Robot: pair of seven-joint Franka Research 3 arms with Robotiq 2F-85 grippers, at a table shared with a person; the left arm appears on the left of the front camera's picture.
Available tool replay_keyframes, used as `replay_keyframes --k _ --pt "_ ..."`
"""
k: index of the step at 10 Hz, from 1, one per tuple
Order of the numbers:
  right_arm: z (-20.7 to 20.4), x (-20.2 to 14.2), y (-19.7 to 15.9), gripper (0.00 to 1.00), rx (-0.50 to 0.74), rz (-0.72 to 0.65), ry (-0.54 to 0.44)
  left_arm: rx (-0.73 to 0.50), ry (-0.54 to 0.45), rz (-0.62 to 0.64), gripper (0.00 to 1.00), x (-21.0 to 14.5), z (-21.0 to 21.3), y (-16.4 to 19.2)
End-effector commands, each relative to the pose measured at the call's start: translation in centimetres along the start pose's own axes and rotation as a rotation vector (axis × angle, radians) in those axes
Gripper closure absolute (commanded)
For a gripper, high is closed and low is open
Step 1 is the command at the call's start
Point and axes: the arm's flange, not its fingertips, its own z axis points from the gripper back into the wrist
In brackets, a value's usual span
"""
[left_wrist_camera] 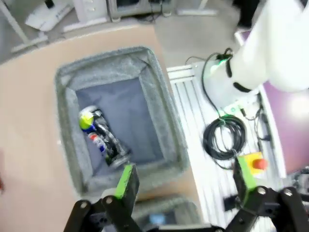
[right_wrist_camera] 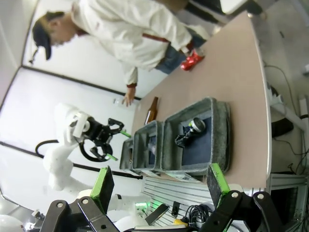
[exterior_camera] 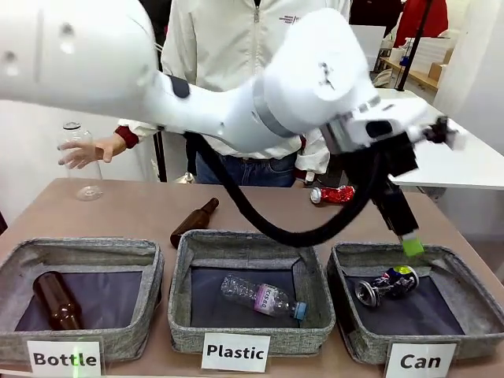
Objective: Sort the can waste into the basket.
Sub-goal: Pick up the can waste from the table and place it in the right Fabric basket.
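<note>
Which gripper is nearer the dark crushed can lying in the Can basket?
Left. The left gripper hangs open above the dark can, over the far rim of the Can basket. The right gripper, also open, is back beyond the edge of the table.

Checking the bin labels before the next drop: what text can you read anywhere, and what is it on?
"Bottle": left card, on the front of the left basket.
"Plastic": middle card, on the middle basket.
"Can": right card, on the right basket.
Plastic bottle label: too small to read.
Dark crushed can and red can: print unreadable.
Jacket logo: blurred.
</note>
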Motion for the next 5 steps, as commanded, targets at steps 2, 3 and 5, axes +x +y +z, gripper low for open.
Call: replay_keyframes --k 2,3,5 --pt "-7.0 1.5 2.5 0.0 -0.111 -0.006 0.047 -0.033 -0.106 0.158 0.0 -6.6 8.8 -4.1" --pt "-10.1 1.6 3.7 0.0 -0.112 0.024 0.101 -0.024 -0.145 0.185 0.0 -8.6 11.5 -4.6" --pt "-16.0 0.4 6.3 0.0 -0.117 0.099 0.195 -0.031 -0.245 0.283 0.0 -13.8 17.2 -5.7"
